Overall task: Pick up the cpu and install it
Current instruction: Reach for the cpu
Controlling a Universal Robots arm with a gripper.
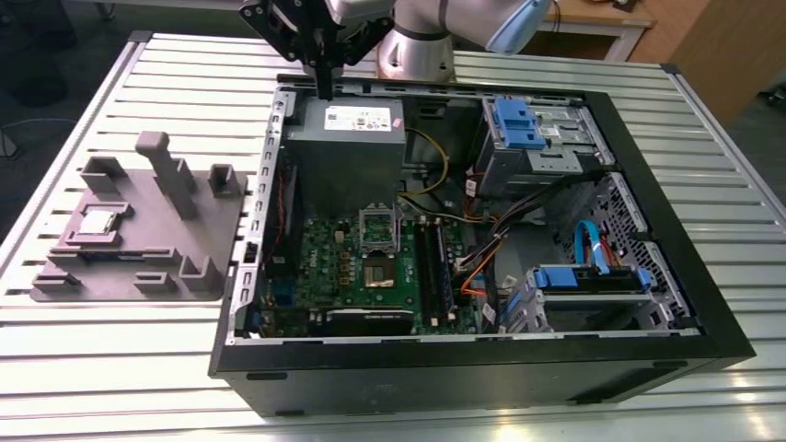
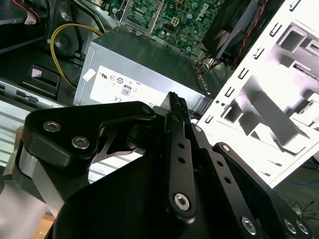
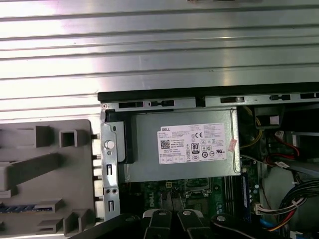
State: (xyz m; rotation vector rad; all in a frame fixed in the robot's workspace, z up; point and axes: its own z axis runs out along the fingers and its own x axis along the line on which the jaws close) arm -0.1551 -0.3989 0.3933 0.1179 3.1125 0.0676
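One cpu (image 1: 98,222) lies on the tray (image 1: 117,287), far from the hand (image 1: 323,90).

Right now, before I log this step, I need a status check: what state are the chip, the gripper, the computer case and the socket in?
chip: lying flat in the grey tray, not held.
gripper: shut, empty, above the power supply.
computer case: on its side, panel off, inside exposed.
socket: cover seems swung open.
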